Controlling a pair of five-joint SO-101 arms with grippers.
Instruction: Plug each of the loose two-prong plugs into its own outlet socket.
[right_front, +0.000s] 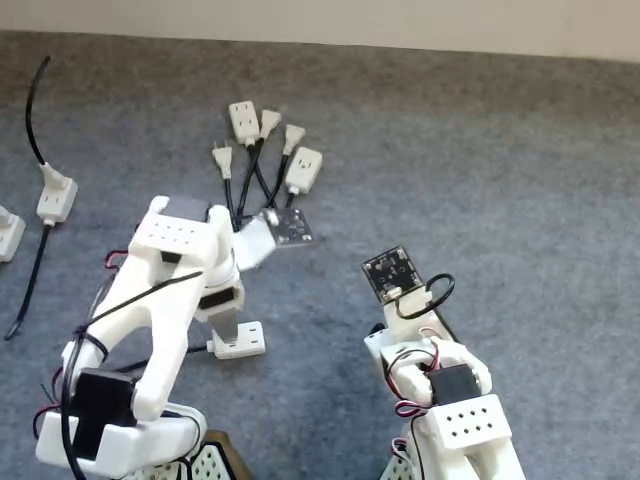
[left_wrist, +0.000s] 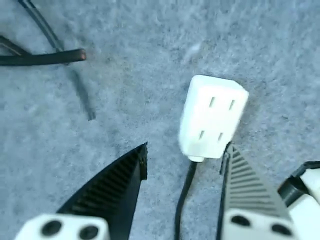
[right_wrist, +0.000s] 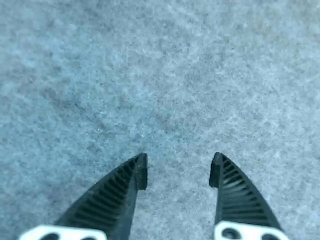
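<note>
Left gripper (left_wrist: 186, 154) jaws apart, white outlet socket (left_wrist: 212, 117) flat on the carpet just ahead of the fingertips, its cord running back between them. Loose plugs (right_front: 222, 157) lie well apart from it. Right gripper (right_wrist: 179, 165) jaws apart over grey carpet (right_wrist: 200, 75).

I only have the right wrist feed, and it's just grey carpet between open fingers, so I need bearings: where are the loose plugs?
Observer: Ahead and to your left. The cluster of corded plugs and sockets lies on the far part of the carpet.
Operator: Is the left arm on one of them?
Observer: No. The left gripper is open beside a separate white socket block, whose cord runs back between its fingers.
</note>
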